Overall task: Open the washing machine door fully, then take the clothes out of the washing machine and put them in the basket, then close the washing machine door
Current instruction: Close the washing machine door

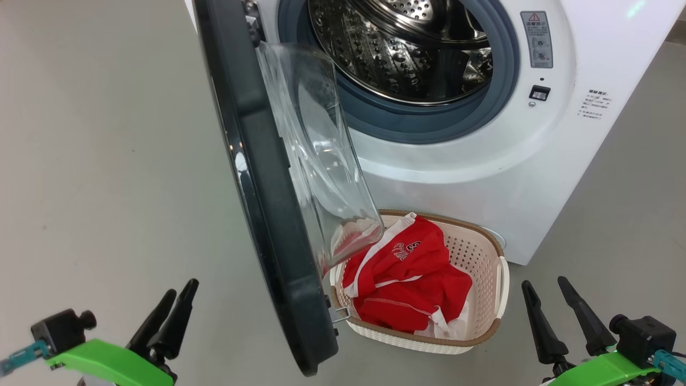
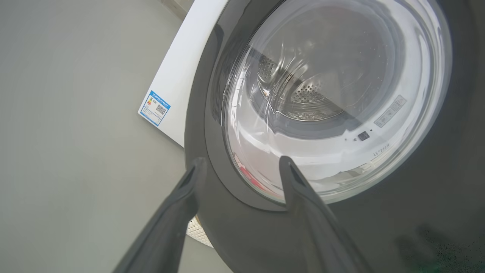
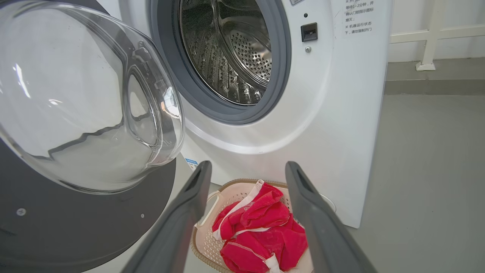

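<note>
The white washing machine [image 1: 482, 155] stands with its door [image 1: 257, 177] swung out towards me, black rim edge-on and glass bowl [image 1: 316, 150] facing the mouth. Its steel drum [image 1: 396, 48] shows bare metal. The red clothes [image 1: 412, 279] lie heaped in the cream basket [image 1: 474, 252] on the floor under the mouth, partly behind the door. My left gripper [image 1: 181, 287] is open on the door's outer side, a little way off it, with nothing between its fingers. My right gripper [image 1: 545, 282] is open and empty, right of the basket. In the right wrist view the clothes [image 3: 261, 227] show between the fingers [image 3: 197, 189].
Grey floor [image 1: 96, 161] spreads wide to the left of the door and to the right of the machine. A blue label [image 2: 154, 108] marks the machine's lower corner. A white rail [image 3: 432, 38] runs along the wall behind the machine's right side.
</note>
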Robot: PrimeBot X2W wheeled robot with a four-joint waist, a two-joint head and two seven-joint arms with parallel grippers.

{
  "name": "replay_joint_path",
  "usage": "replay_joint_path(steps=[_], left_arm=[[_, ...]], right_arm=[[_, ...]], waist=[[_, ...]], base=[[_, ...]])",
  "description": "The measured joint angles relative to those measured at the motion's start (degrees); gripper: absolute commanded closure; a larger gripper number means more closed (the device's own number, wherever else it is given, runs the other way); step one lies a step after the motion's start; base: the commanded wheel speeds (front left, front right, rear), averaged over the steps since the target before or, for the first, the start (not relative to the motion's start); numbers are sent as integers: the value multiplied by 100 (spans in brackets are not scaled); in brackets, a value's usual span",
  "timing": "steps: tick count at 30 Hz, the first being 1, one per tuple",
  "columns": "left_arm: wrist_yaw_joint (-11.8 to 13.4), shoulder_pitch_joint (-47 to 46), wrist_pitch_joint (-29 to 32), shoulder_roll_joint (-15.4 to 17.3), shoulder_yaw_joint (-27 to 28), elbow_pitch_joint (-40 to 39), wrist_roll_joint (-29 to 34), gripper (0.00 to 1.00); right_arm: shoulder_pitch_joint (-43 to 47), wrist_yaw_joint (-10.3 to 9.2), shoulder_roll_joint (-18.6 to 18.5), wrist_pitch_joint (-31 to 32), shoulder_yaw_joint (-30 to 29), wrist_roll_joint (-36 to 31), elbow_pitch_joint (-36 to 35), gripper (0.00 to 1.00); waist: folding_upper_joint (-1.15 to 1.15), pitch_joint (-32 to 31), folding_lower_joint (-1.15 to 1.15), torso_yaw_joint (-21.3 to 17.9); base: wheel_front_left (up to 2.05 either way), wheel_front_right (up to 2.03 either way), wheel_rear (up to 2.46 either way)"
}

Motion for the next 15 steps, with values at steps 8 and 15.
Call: replay_joint_path(steps=[8,15], left_arm=[[-2,175,-791,-74,-363,265,390,0],[-3,237,-894,-490,23,510,1295,0]], right_arm=[[0,0,0,0,-1,0,4,0],[0,0,1,0,2,0,14,0]], waist=[[0,-5,0,-3],[0,-51,0,10]], base=[[0,0,0],[0,0,0]])
